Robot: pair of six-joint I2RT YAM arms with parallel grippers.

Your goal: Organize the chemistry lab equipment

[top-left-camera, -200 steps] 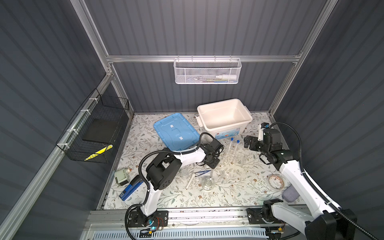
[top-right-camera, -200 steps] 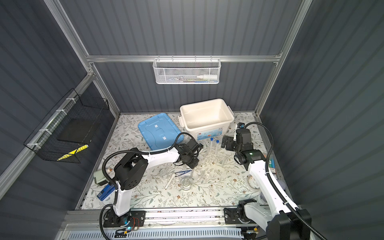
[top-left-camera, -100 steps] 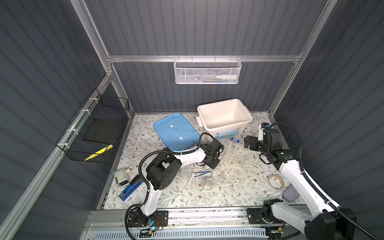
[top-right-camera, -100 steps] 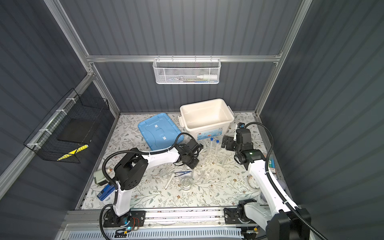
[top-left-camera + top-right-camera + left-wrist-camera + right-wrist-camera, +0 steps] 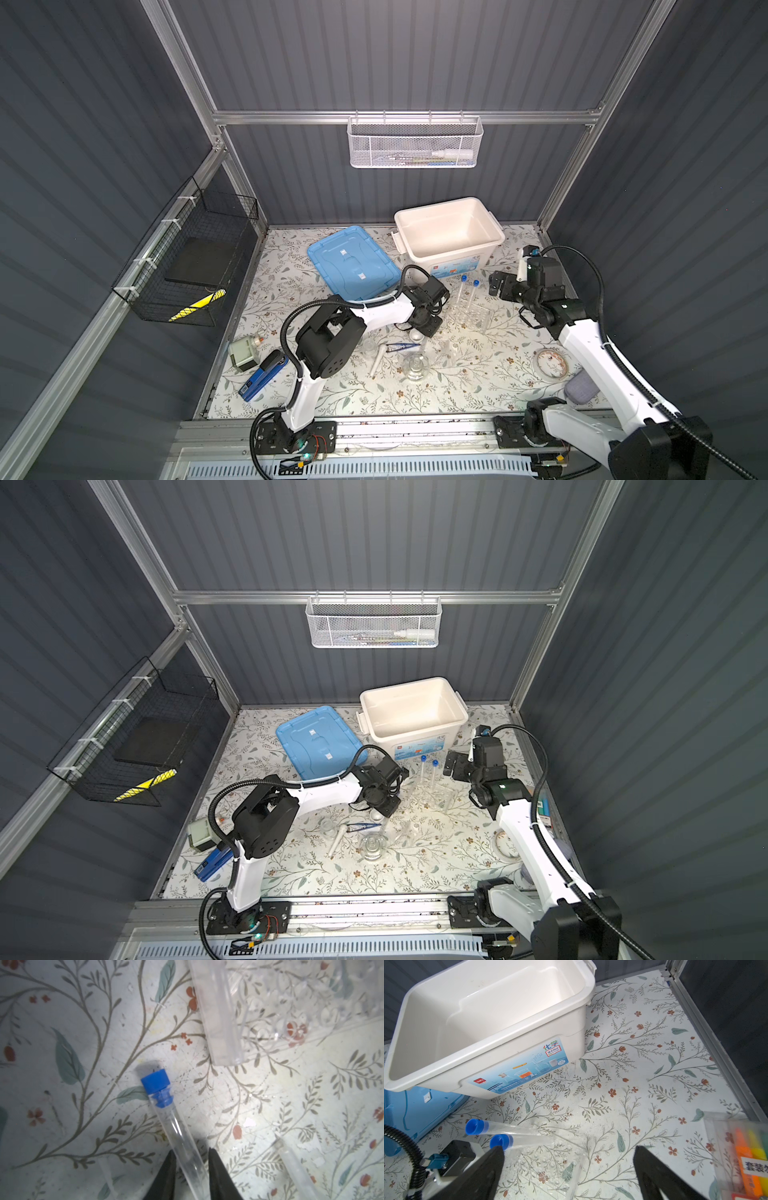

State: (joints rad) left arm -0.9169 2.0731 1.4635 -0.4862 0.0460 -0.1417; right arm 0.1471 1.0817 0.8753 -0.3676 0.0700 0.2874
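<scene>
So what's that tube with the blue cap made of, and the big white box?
The tube looks like clear, glossy plastic or glass; the flowery table shows through it. Its blue cap looks matte plastic. The white box looks smooth moulded plastic, slightly shiny.

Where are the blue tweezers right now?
In both top views the blue tweezers lie flat on the floral mat near the table's middle, with the white pestle to their left and a clear glass vessel just nearer the front edge.
</scene>
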